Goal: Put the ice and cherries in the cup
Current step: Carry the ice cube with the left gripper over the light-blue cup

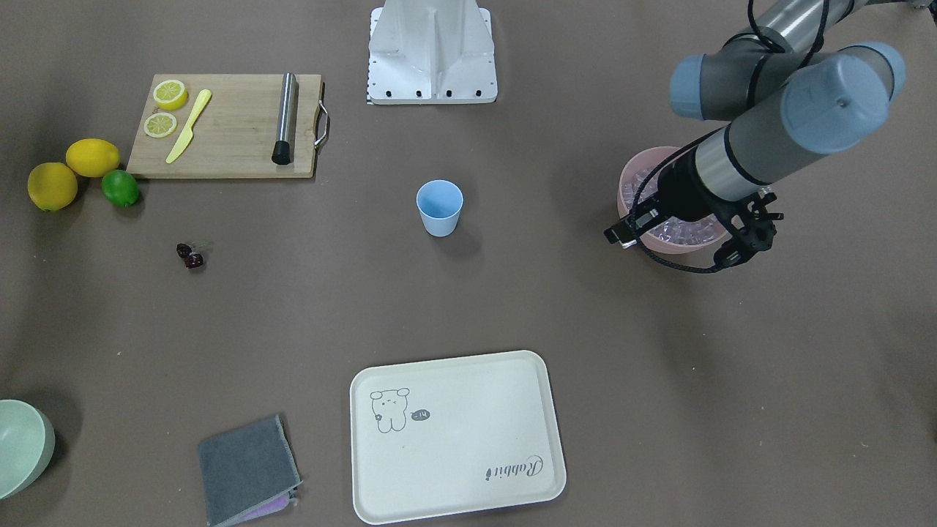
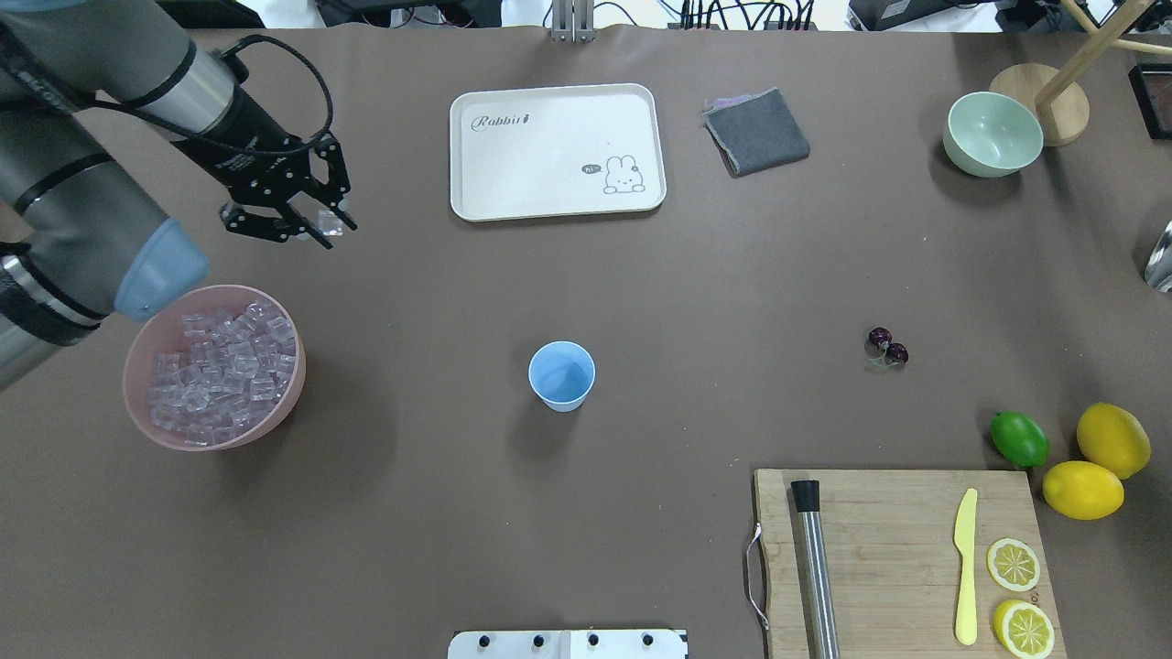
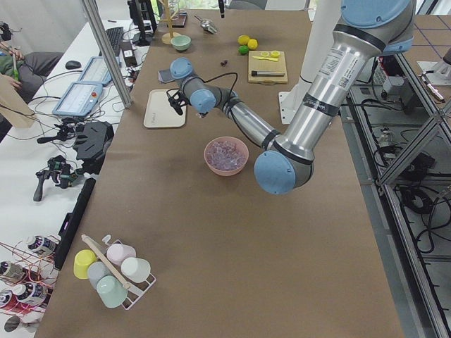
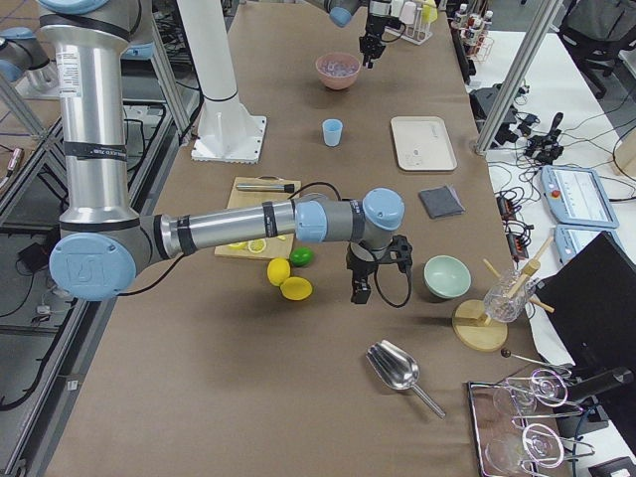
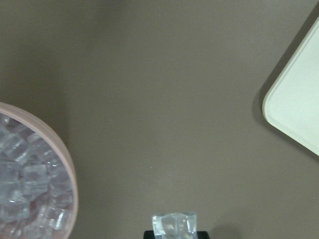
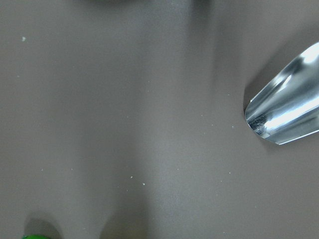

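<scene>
Your left tool (image 2: 331, 227) hangs over the bare brown desk (image 2: 696, 302), its fingers pinching a single ice cube (image 5: 174, 225), between the pink bowl (image 2: 295, 371) and the cream tray (image 2: 549, 110). The rest of the ice (image 2: 220, 366) lies heaped in that bowl, near the desk's left end. The blue cup (image 2: 561, 375) stands upright on its own at mid-desk. The cherries (image 2: 888, 346) lie on the bare surface well to the cup's right, near the lime (image 2: 1018, 439) and the lemons (image 2: 1112, 439). Your right tool (image 4: 360, 290) hovers at the desk's right end, between the lemons and the green bowl (image 4: 447, 276), with the metal scoop (image 6: 284, 114) close by. Its fingers are spread. Along the desk's far side, cables and handheld controllers (image 3: 77, 98) rest on a white bench (image 4: 596, 109) behind aluminium posts (image 3: 106, 53).
</scene>
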`<action>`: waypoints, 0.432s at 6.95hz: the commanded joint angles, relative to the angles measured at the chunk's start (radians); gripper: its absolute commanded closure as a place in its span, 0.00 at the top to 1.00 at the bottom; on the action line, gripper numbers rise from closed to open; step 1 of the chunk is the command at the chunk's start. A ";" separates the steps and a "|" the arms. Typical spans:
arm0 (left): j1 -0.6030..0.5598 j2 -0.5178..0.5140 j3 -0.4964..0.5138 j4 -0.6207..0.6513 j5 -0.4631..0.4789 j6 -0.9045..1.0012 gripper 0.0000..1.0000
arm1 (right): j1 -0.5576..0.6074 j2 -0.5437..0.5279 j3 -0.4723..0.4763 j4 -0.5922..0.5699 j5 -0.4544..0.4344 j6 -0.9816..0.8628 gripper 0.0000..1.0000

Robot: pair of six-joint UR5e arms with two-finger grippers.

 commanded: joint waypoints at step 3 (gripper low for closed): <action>0.196 -0.153 0.099 -0.181 0.168 0.020 0.00 | -0.007 0.004 0.001 0.000 0.000 0.018 1.00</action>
